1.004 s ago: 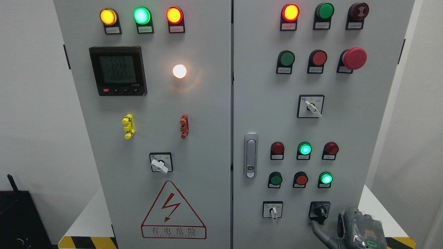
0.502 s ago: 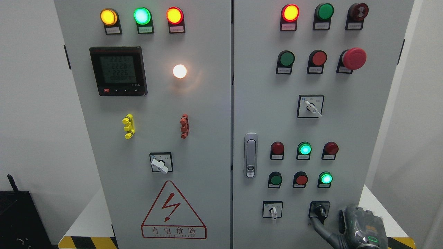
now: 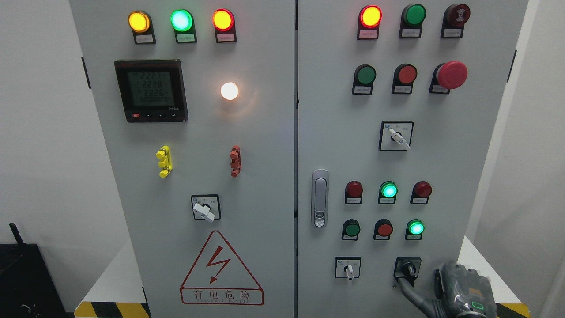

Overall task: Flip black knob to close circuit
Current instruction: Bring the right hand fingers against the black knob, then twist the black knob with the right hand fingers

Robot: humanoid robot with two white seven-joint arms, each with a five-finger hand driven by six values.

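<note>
Black knob point(image 3: 408, 269): small, rigid rotary selector; right hand point(image 3: 459, 291) just beside it, one finger point(image 3: 404, 285) extended touching beneath, gripping nothing

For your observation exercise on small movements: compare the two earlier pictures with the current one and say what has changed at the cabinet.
Only the right robot hand shifted slightly at the lower right; its one extended finger reaches just under the black knob, much as before. The knob looks unturned, nothing was grasped or released, and the lamps are lit as earlier.
</note>
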